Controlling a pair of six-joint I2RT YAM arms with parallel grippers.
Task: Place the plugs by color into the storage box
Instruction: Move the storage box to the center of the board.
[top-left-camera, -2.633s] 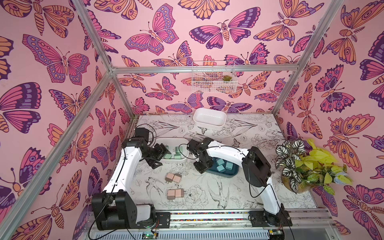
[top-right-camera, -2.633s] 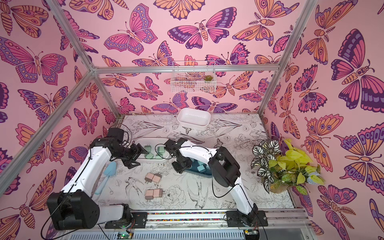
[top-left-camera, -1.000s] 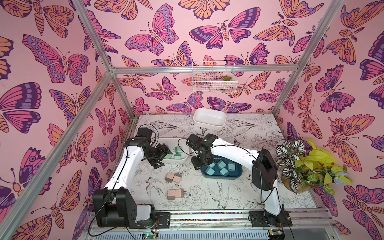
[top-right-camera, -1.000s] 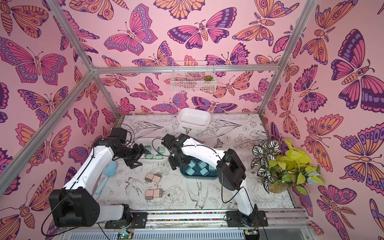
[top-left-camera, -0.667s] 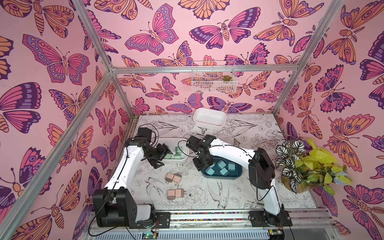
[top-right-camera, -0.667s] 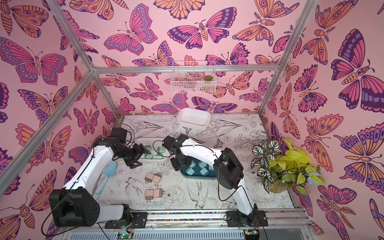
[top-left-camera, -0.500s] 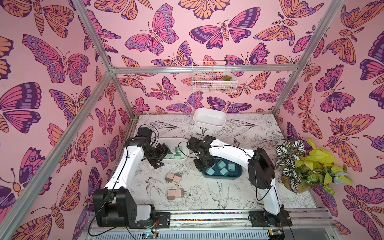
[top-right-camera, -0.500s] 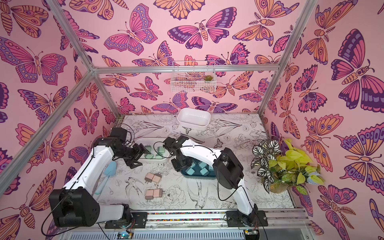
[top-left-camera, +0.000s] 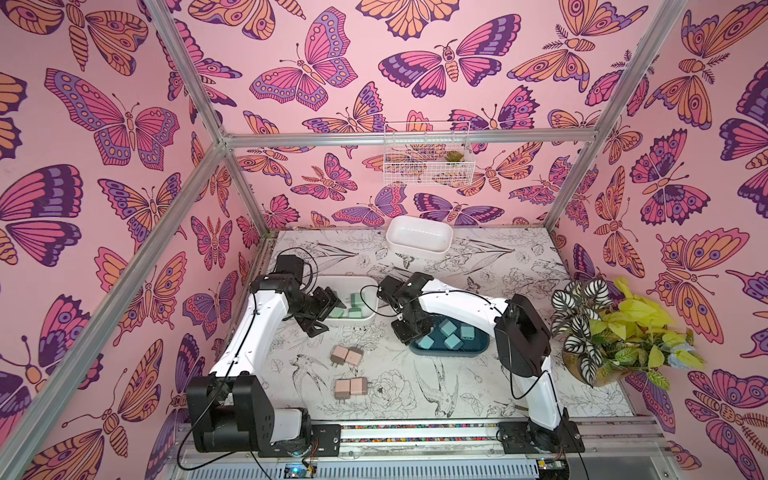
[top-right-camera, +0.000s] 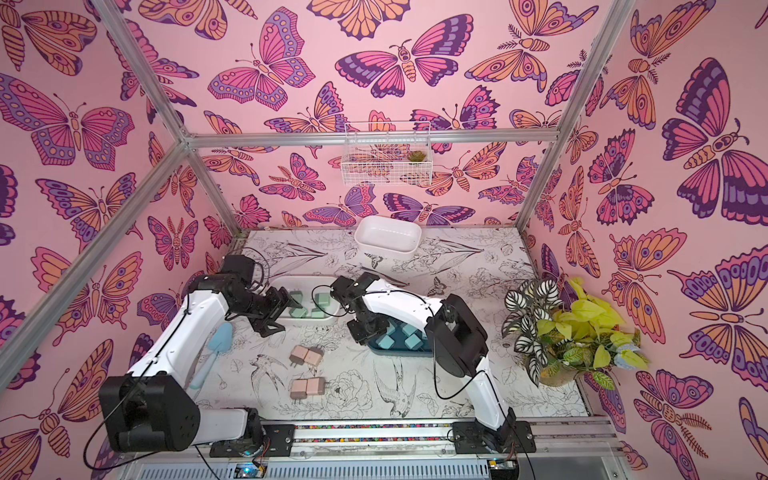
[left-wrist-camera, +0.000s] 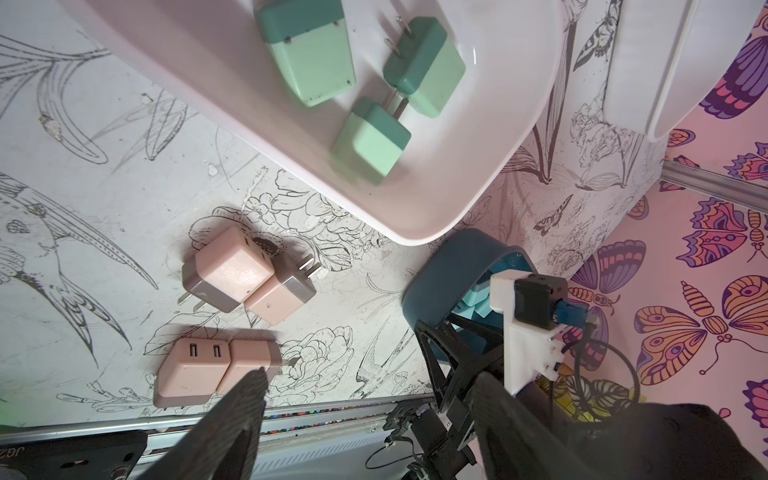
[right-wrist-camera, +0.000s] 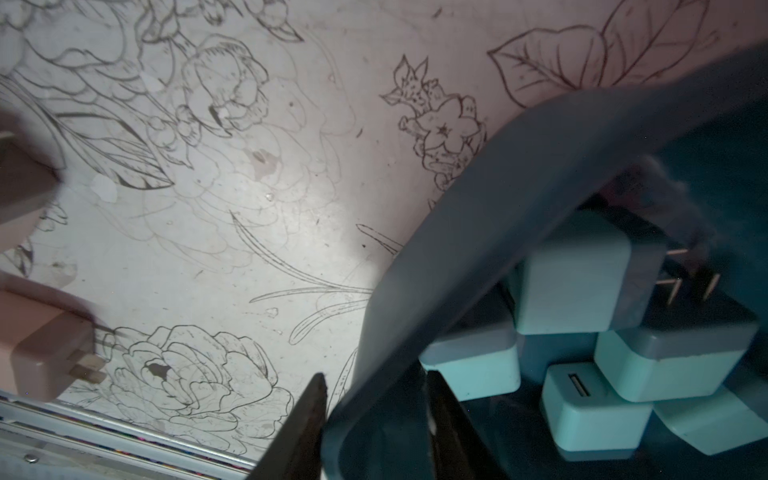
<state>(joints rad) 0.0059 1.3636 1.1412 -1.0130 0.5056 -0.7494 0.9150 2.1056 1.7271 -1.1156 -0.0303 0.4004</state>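
**Q:** Where are the plugs?

**A:** Several small squarish light teal-blue plugs (top-left-camera: 446, 334) lie jumbled in a dark blue plastic tray (top-left-camera: 465, 354). It sits right of centre on the white table printed with line-drawn flowers and birds (top-left-camera: 478, 257). Mint green plugs (left-wrist-camera: 370, 141), three of them in the left wrist view, lie in a white plastic tray (top-left-camera: 368, 291) just left of the blue one. Four pale pink plugs (top-left-camera: 347, 356) lie on the table in two touching pairs, nearer the front edge.

**Q:** And the grippers?

**A:** The right gripper (right-wrist-camera: 374, 382) is partly open astride the blue tray's rim, with one finger outside the wall, one inside, and the wall between them. The left gripper (left-wrist-camera: 370, 374) hangs beside the white plastic tray's front edge, jaws apart with nothing between them.

**Q:** Anything else?

**A:** A second white tray (top-left-camera: 419, 241) stands near the back wall, and a leafy potted plant (top-left-camera: 602, 332) stands at the right edge.
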